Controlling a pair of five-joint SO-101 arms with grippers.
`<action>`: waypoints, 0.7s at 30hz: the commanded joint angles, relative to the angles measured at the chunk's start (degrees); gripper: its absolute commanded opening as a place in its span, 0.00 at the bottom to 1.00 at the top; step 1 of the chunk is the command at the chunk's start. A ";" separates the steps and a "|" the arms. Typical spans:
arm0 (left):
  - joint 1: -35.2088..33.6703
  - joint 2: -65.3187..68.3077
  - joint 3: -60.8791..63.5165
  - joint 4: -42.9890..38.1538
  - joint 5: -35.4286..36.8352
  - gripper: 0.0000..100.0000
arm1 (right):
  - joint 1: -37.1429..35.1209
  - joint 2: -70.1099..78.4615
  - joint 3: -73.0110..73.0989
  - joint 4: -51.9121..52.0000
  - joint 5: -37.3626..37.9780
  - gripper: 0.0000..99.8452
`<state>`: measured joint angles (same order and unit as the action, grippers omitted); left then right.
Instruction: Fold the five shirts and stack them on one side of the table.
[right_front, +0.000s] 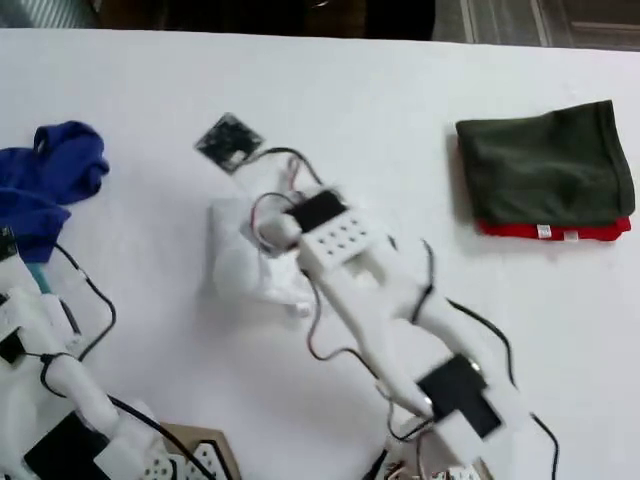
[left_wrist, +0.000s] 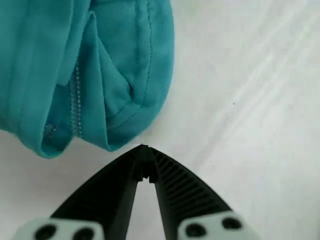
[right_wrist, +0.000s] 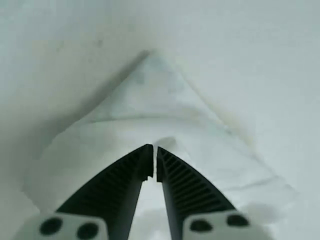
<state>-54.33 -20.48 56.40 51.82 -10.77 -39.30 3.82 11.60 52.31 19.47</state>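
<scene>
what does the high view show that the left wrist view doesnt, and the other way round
High view, not left wrist: the dark green shirt folded on a red shirt, a blue shirt, a white shirt under the right arm. Left wrist, not high: the teal shirt with its seams close up and the shut left hand. Both: the white table.

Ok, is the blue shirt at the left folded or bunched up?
Bunched up: the blue shirt lies in a rumpled heap, unlike the dark green shirt folded flat atop the red shirt.

blue shirt (right_front: 50, 180) cropped, red shirt (right_front: 553, 231) mostly covered
</scene>
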 joint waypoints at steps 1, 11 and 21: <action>-0.62 -2.02 1.63 -3.43 2.81 0.03 | -1.71 4.79 -5.80 0.22 -0.53 0.02; -0.44 -2.37 2.42 -4.22 3.25 0.03 | -2.24 16.40 -12.57 1.10 -0.35 0.02; -0.44 -2.02 2.42 -4.40 3.25 0.03 | 7.69 14.20 -14.07 20.79 0.00 0.02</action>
<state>-54.33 -20.48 58.95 48.04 -8.04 -34.73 21.05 -0.35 68.22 19.47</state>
